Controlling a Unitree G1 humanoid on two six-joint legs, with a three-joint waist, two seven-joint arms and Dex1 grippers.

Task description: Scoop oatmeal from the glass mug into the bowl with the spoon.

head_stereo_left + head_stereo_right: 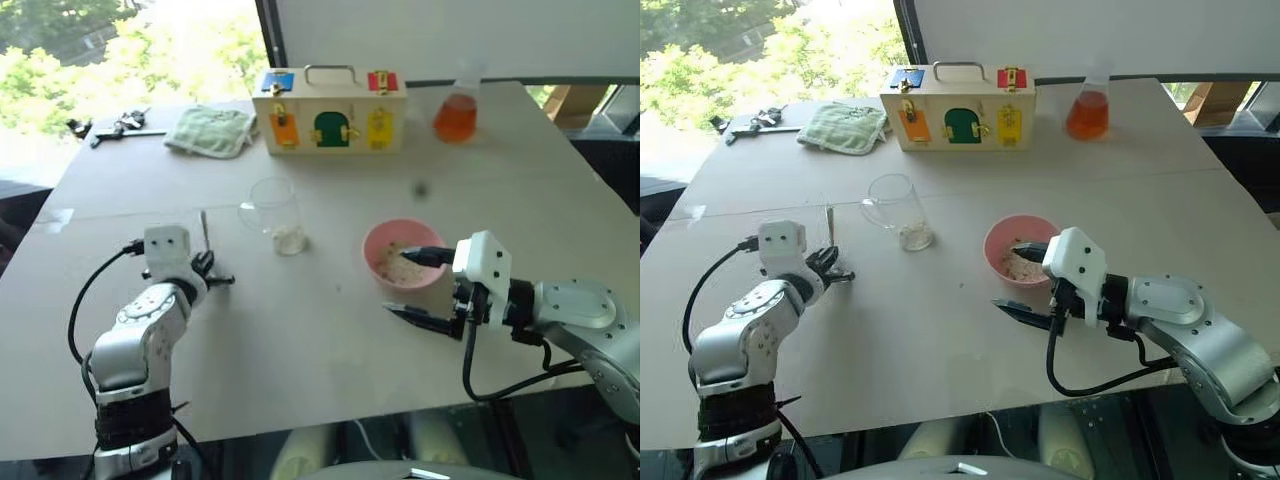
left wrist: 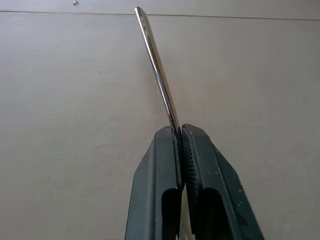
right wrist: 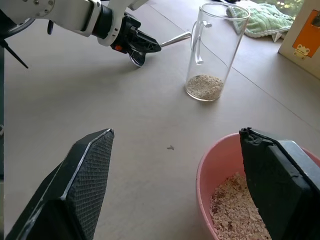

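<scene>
My left gripper (image 1: pixel 207 268) is shut on the spoon (image 1: pixel 204 231) at the table's left side. The slim silver handle (image 2: pixel 156 67) sticks out past its fingertips, low over the table. The glass mug (image 1: pixel 274 210) stands upright just right of it, with a little oatmeal (image 3: pixel 204 86) at its bottom. Right of centre sits the pink bowl (image 1: pixel 375 245), holding more oatmeal (image 1: pixel 400 268). My right gripper (image 1: pixel 418 286) is open at the bowl's near right side; one finger (image 1: pixel 428 256) reaches over the rim and the other is in front of the bowl.
A wooden latch box (image 1: pixel 330 112) stands at the back centre. A flask of orange liquid (image 1: pixel 456 115) is to its right and a green cloth (image 1: pixel 210 130) to its left. Black tools (image 1: pixel 115 125) lie at the far left corner.
</scene>
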